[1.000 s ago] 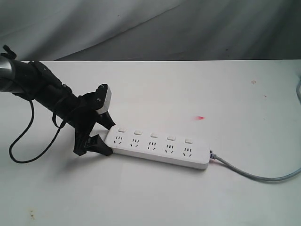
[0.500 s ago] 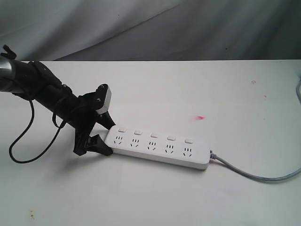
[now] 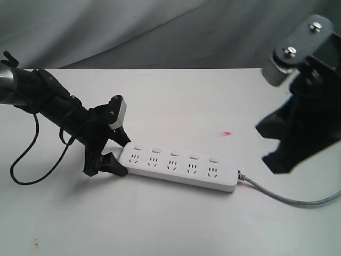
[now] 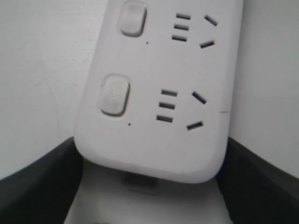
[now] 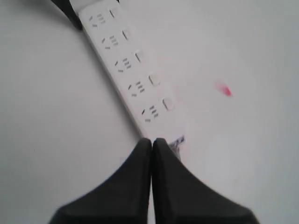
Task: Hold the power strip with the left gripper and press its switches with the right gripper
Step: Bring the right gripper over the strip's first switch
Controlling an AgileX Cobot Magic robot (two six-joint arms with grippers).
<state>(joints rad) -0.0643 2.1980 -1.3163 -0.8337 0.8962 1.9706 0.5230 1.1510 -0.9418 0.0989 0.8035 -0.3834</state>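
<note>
Top of power strip (image 3: 178,168) uncovered: switches (image 3: 174,153) reachable from above. Left end blocked: left gripper (image 3: 121,156) fingers clamp both sides. Right gripper (image 5: 152,141), jaws pressed together, hangs above table (image 3: 186,101) over cord end. Grey cord (image 3: 287,198) crosses table at right. Far side of table open.

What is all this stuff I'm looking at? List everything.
power strip: one, white, on the table
switches: five, white, in a row along the strip
cord: one, grey, from the strip's right end
mark: one, red, on table behind strip
table: one, white, under everything
cloth: one, grey, behind table
cable: one, black, looped at far left
left gripper: one, black, clamped on strip's left end
right gripper: one, black, shut, raised at right
</note>
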